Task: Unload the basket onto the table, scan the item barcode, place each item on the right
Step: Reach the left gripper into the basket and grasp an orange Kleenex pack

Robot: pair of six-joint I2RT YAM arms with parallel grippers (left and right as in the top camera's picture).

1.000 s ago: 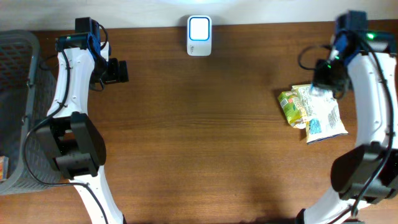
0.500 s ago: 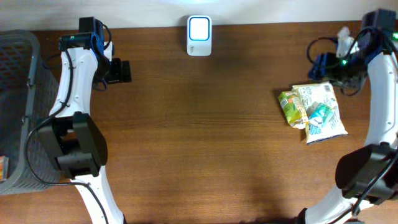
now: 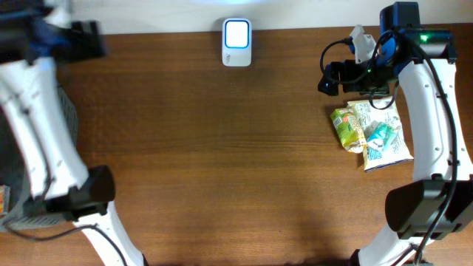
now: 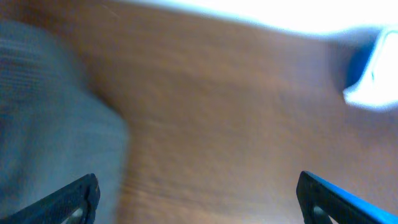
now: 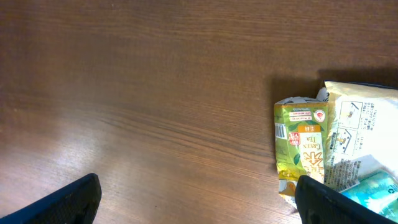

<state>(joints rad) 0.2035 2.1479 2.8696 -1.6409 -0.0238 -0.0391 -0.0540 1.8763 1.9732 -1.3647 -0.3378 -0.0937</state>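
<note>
Three item packets lie flat at the right of the table: a green tea packet (image 3: 346, 127) (image 5: 301, 146) and, overlapping it, a white packet (image 3: 386, 133) (image 5: 362, 127) with a teal packet on it. My right gripper (image 3: 330, 77) (image 5: 199, 202) hovers open and empty just left of and behind them; one fingertip (image 5: 333, 200) overlaps the green packet's lower corner in the wrist view. The white scanner (image 3: 236, 42) (image 4: 375, 73) stands at the back centre, its blue window lit. My left gripper (image 3: 85, 41) (image 4: 202, 205) is open and empty at the back left, blurred by motion.
A grey basket (image 3: 16, 214) (image 4: 43, 118) stands at the table's left edge, largely covered by my left arm in the overhead view. An orange object (image 3: 4, 198) shows at its lower left. The brown tabletop (image 3: 222, 162) lies between scanner and packets.
My right gripper has opened, let go of the teal packet and moved left, away from the packets. My left arm has swung quickly toward the back left corner.
</note>
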